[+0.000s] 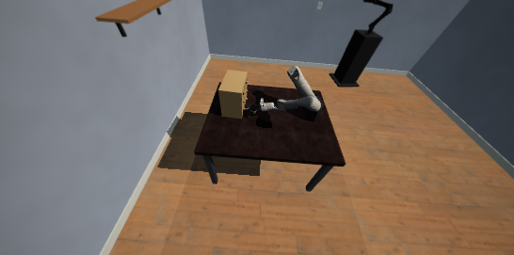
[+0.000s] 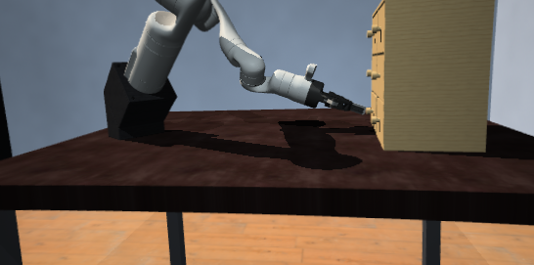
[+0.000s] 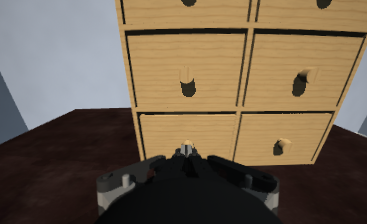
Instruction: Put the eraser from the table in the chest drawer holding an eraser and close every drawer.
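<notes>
The small wooden chest [image 1: 231,104] [image 2: 435,71] [image 3: 245,70] stands upright at the far side of the table. Its drawers look pushed in or nearly so. The lower-left drawer [image 3: 159,134] in the wrist view has its front about level with the chest's face, with a thin dark line along its top. My gripper [image 2: 365,110] [image 3: 186,151] is shut with nothing between the fingers. Its tips are at the knob [image 3: 187,143] of that drawer and seem to touch it. No eraser is visible on the table or in a drawer; the drawers' insides are hidden.
The dark table [image 1: 273,141] [image 2: 196,171] [image 3: 74,145] carries the chest and the arm's black base [image 2: 142,115]. The lower-right drawer's knob [image 3: 284,145] sticks out beside my fingers. A wall shelf [image 1: 141,7] and a black pedestal [image 1: 358,56] stand away from the table.
</notes>
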Robot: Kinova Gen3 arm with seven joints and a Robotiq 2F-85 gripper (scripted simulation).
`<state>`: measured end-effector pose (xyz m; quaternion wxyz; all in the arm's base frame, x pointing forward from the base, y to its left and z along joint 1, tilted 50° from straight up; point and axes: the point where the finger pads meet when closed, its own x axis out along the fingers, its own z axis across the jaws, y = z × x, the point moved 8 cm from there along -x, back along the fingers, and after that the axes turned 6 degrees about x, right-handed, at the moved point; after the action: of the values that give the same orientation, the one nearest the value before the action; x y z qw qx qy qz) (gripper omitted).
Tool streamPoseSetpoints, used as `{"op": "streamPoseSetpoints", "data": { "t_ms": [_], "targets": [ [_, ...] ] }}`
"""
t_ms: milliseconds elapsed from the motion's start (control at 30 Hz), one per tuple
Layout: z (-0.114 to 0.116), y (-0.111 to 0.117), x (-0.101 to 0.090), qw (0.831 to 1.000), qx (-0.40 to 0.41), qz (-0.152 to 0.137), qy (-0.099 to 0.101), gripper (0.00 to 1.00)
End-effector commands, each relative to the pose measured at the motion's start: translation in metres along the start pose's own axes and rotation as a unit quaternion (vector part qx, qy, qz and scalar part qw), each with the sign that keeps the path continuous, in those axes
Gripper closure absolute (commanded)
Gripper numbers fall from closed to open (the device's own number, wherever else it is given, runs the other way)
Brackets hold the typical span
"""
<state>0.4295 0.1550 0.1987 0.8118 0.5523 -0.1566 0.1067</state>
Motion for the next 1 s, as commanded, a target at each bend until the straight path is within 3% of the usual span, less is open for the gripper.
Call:
{"op": "streamPoseSetpoints", "data": {
  "t_ms": [0, 967],
  "targets": [
    [-0.0001, 0.0006, 0.0000, 1.000, 0.001, 0.000, 0.000, 1.00],
    [0.0001, -0.0009, -0.0041, 1.000, 0.001, 0.000, 0.000, 1.00]
  ]
}}
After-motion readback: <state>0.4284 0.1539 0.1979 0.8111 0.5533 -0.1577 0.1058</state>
